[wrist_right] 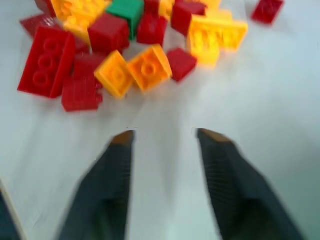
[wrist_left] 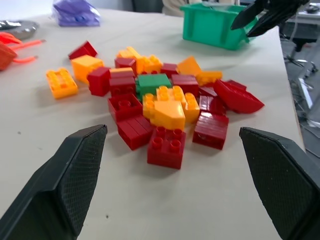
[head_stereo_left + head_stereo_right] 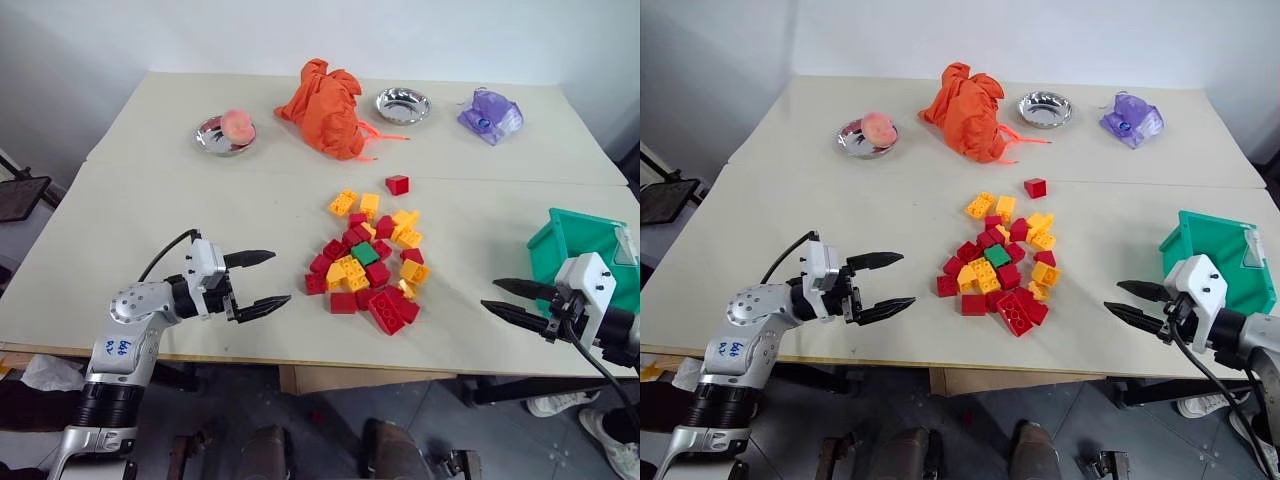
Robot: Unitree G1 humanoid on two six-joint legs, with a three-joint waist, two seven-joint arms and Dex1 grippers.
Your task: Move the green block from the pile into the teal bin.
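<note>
The left tool (image 3: 258, 283) hovers over the tabletop's near edge, left of the pile, its two black fingers spread wide and holding nothing. The right tool (image 3: 512, 300) hangs at the near right corner, jaws apart and empty, just in front of the teal open-top plastic bin (image 3: 558, 245). Between them lies the loose pile of red, yellow and orange studded plastic bricks (image 3: 368, 268), toward the near edge at mid-width. The small square green studded plastic brick (image 3: 365, 253) sits in its middle, hemmed by red and yellow neighbours. A clean pick probably means coming down from above with the jaws straddling only the green brick, since a low sideways approach would likely shove its neighbours. Blue handwriting marks the left arm's grey casing (image 3: 120, 347), not legible.
</note>
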